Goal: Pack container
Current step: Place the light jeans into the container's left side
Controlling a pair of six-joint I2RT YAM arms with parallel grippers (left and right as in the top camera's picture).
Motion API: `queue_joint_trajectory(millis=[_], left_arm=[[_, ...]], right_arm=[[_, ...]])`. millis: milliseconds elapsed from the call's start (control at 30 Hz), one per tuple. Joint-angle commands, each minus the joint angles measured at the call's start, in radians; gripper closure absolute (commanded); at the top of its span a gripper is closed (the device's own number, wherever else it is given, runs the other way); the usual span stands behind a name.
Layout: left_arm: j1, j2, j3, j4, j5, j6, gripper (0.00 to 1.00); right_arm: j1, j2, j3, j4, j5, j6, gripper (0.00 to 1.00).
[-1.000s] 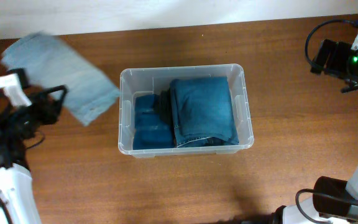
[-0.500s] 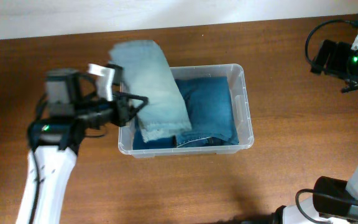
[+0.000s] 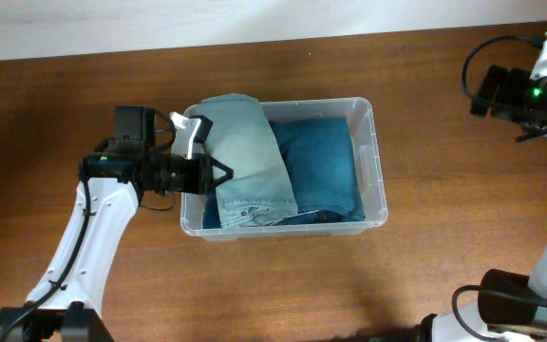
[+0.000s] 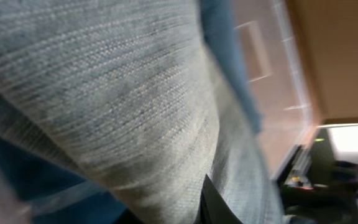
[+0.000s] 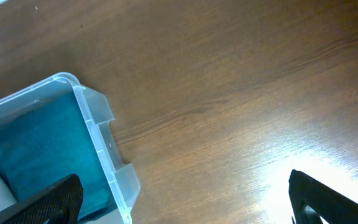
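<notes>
Bare brown wood surface (image 3: 283, 285) fills the near side. At its middle sits the container (image 3: 376, 190), long side running left to right. Inside it, folded dark jeans (image 3: 323, 166) lie on the right. Pale jeans (image 3: 247, 161) cover the left half, their far end lapping over the rim. The left gripper (image 3: 213, 174), at the left wall, pinches the pale jeans' edge. Far right, the right gripper (image 5: 182, 186) hangs spread above bare wood. Beyond the surface's far edge runs a white wall (image 3: 254, 19).

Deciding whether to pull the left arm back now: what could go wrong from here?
The light-blue jeans appear to lap over the container's far rim, so they may hang out instead of settling. The left gripper sits right at its left wall; withdrawing could drag the jeans or nudge the container.
</notes>
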Motion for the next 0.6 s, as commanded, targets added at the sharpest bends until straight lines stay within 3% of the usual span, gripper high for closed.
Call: queue_joint_trajectory(millis=[0,133,300,367,433,467,533,567], left_arm=[[0.009,0.002,0.032,-0.016,-0.209,0.077,0.36],[0.031,-0.014,0.106,-0.023,-0.296,0.076,0.25],[0.036,-0.042,0.329,-0.030,-0.349,0.077,0.29],[0.032,-0.042,0.396,-0.027,-0.348,0.077,0.46],[0.028,-0.042,0.436,-0.018,-0.348,0.076,0.81],[0.024,-0.042,0.448,-0.006,-0.348,0.076,0.90],[0.010,-0.041,0.450,0.022,-0.348,0.076,0.99],[0.002,-0.034,0.450,0.028,-0.348,0.076,0.99]], right_arm=[[-0.003,0.006,-0.013,0.012,-0.006,-0.007,0.01],[-0.003,0.006,-0.013,0.015,-0.006,-0.007,0.01],[-0.003,0.006,-0.013,0.016,-0.006,-0.007,0.02],[-0.003,0.006,-0.013,0.016,-0.006,-0.007,0.02],[-0.003,0.006,-0.013,0.016,-0.006,-0.007,0.02],[-0.003,0.005,-0.013,0.016,-0.006,-0.007,0.02],[-0.003,0.005,-0.013,0.016,-0.006,-0.007,0.01],[-0.003,0.006,-0.013,0.016,-0.006,-0.007,0.02]])
